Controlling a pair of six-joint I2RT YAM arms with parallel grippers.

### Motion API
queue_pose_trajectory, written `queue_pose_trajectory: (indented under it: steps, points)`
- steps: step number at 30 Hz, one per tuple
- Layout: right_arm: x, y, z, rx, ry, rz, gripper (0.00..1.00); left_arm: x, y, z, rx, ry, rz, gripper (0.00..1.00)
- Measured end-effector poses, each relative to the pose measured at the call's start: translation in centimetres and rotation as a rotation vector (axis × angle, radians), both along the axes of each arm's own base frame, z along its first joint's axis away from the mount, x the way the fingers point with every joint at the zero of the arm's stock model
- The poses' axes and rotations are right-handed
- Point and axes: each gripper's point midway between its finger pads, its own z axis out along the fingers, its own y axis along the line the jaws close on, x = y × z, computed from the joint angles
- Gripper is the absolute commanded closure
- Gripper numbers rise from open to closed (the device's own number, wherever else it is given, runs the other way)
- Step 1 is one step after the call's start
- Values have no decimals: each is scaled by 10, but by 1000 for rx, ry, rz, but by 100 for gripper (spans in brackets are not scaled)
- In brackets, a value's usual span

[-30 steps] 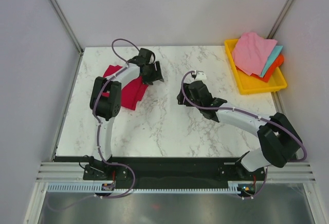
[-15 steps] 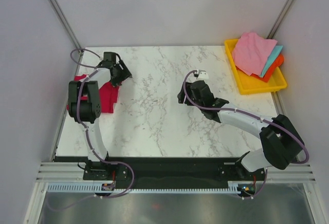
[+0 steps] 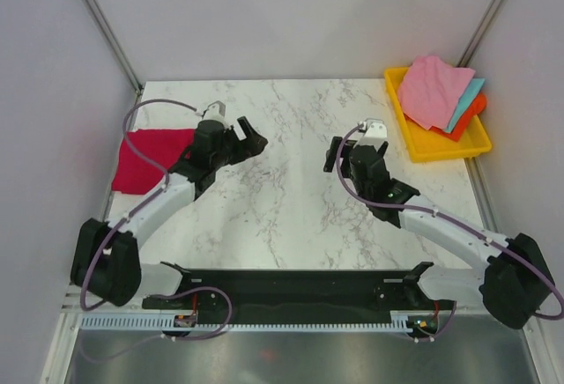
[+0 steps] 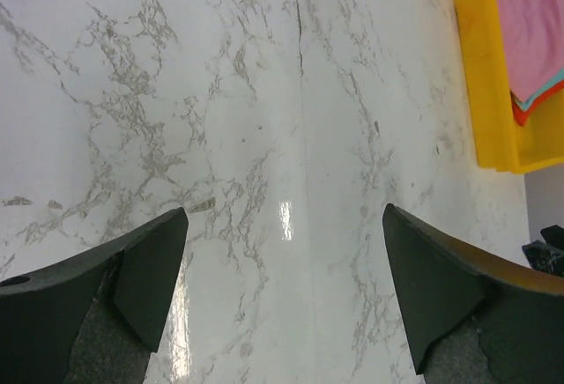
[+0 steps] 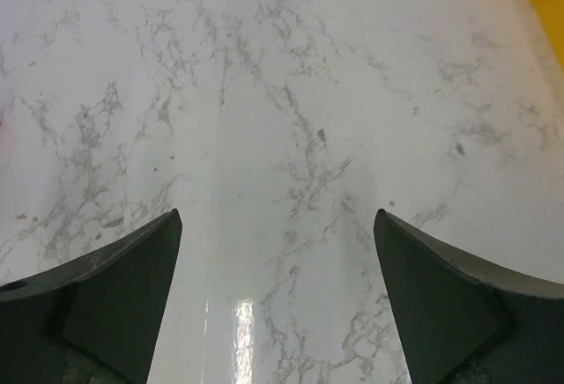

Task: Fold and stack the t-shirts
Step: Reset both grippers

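A crimson-red t-shirt [image 3: 145, 160] lies folded into a rectangle at the table's left edge, partly under the left arm's cable. I cannot tell whether it is one shirt or two stacked. My left gripper [image 3: 254, 137] is open and empty, just right of the shirt and pointing right over bare marble; in its wrist view [image 4: 284, 291] only marble lies between the fingers. My right gripper [image 3: 337, 151] is open and empty over the middle right of the table; its wrist view [image 5: 278, 296] shows marble and an edge of the yellow tray. No red cloth shows in either wrist view.
A yellow tray [image 3: 434, 148] stands at the back right corner with pink [image 3: 432, 89], teal and orange cloths in it. It also shows in both wrist views [image 4: 480, 76]. Grey walls close in the table on three sides.
The left arm pushed the red shirt to the table's left edge, let go, and swung right over bare marble. The right gripper shifted a little right and turned.
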Motion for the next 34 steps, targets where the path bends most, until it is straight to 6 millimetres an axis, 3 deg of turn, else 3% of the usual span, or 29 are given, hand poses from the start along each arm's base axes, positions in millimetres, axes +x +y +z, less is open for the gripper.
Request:
queue_pose_trajectory:
  steps: [3,7,9,12,15,18,24,34]
  points:
    - [-6,-24,18,-19,-49,-74,2,-26,12,5,-27,-51,6,0]
    - [-16,-54,45,-2,-125,-181,2,-62,26,-18,-23,-41,4,0]
    - [-24,-68,48,11,-151,-222,2,-73,32,-24,-24,-46,4,0]
    - [-34,-93,42,25,-166,-304,2,-84,37,-16,-43,-91,7,0]
    - [-36,-115,23,23,-138,-379,2,-87,39,6,-80,-179,10,0]
    - [-34,-130,5,26,-98,-434,2,-87,39,11,-97,-212,10,0]
    - [-28,-125,-18,33,-34,-437,2,-86,38,-10,-103,-129,36,0]
    - [-24,-117,-39,29,27,-420,2,-84,37,-20,-116,-97,49,1]
